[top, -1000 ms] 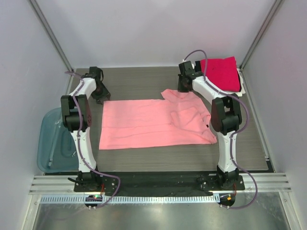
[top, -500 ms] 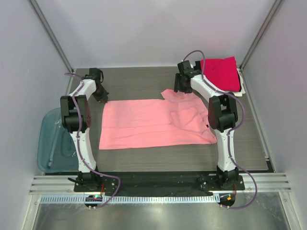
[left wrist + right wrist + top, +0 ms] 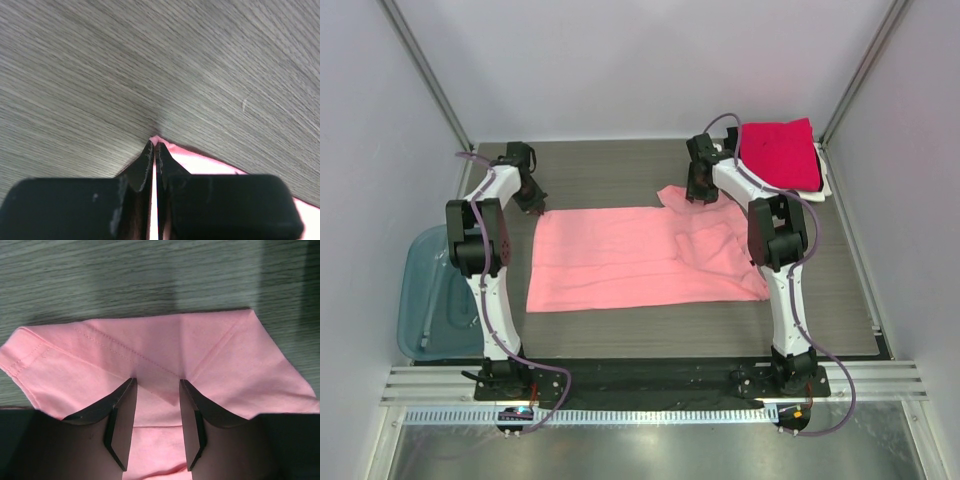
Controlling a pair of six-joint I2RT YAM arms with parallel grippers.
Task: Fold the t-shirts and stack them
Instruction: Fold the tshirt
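Two ends of pink t-shirt [image 3: 620, 255]: left fingers [image 3: 144, 167] clamped on corner, right fingers [image 3: 120, 402] apart over sleeve; shld pinch both layers, lift evenly w/ left.

Grey wood-grain table [image 3: 620, 170] enclosed by plain white walls [image 3: 640, 60], metal frame posts [image 3: 427, 75] set at the far corners, translucent blue bin [image 3: 420, 295] placed on the table at its left edge, evenly lit.
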